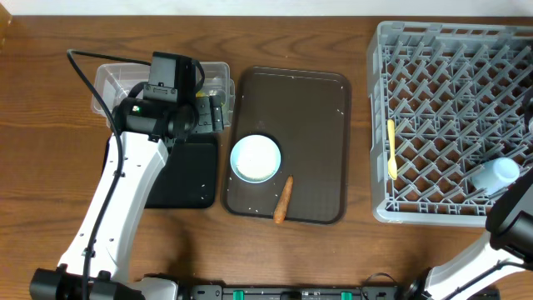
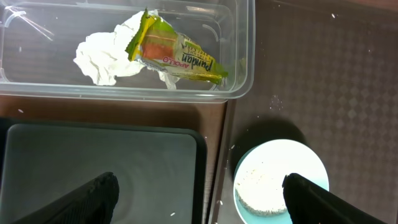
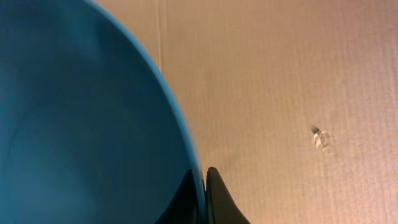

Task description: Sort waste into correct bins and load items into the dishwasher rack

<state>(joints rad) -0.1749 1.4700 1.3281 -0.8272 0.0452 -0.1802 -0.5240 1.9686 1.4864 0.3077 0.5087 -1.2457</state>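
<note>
My left gripper (image 1: 208,115) is open and empty; in the left wrist view (image 2: 202,202) it hangs over the edge between the black tray (image 2: 106,162) and the white bowl with a light-blue rim (image 2: 280,180), which holds rice-like crumbs. The clear tub (image 2: 239,56) holds the crumpled tissue (image 2: 102,56) and the yellow-green wrapper (image 2: 177,53). The carrot-like stick (image 1: 283,200) lies next to the bowl (image 1: 256,158). My right gripper (image 3: 205,180) is shut on the rim of the dark-blue bowl (image 3: 81,118). The yellow spoon (image 1: 391,148) and a pale blue cup (image 1: 497,175) lie in the grey rack (image 1: 379,108). The pink cup is out of view.
The white bowl and the stick sit on a dark brown serving tray (image 1: 312,108) between the bins and the rack. A few loose crumbs lie on the black tray and the brown tray. The right arm (image 1: 512,221) reaches past the rack's near right corner.
</note>
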